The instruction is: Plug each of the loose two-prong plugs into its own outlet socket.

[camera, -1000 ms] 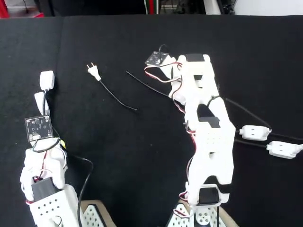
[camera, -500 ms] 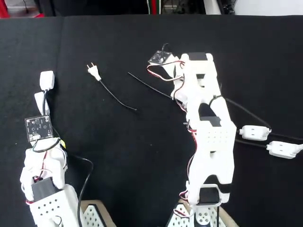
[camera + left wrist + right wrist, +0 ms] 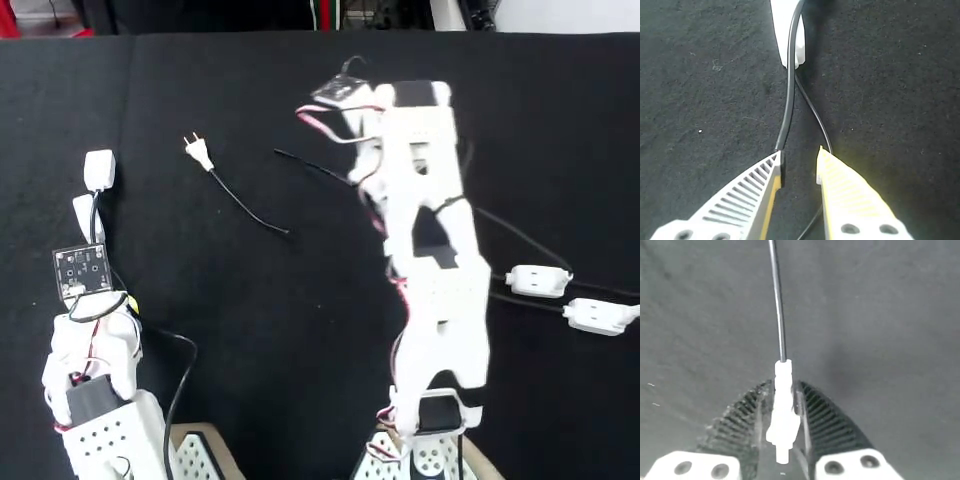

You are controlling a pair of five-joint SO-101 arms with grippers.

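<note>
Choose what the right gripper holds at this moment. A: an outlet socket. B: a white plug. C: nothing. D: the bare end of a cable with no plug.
B: in the right wrist view the right gripper is shut on a white plug, and the plug's black cable runs away from the fingertips.

The plug (image 3: 782, 415) is white, its cord (image 3: 777, 300) black. The right gripper (image 3: 783, 386) is ribbed black, the left gripper (image 3: 799, 154) ribbed white and yellow. The tablecloth (image 3: 250, 330) is black, the sockets (image 3: 538, 281) white.
</note>
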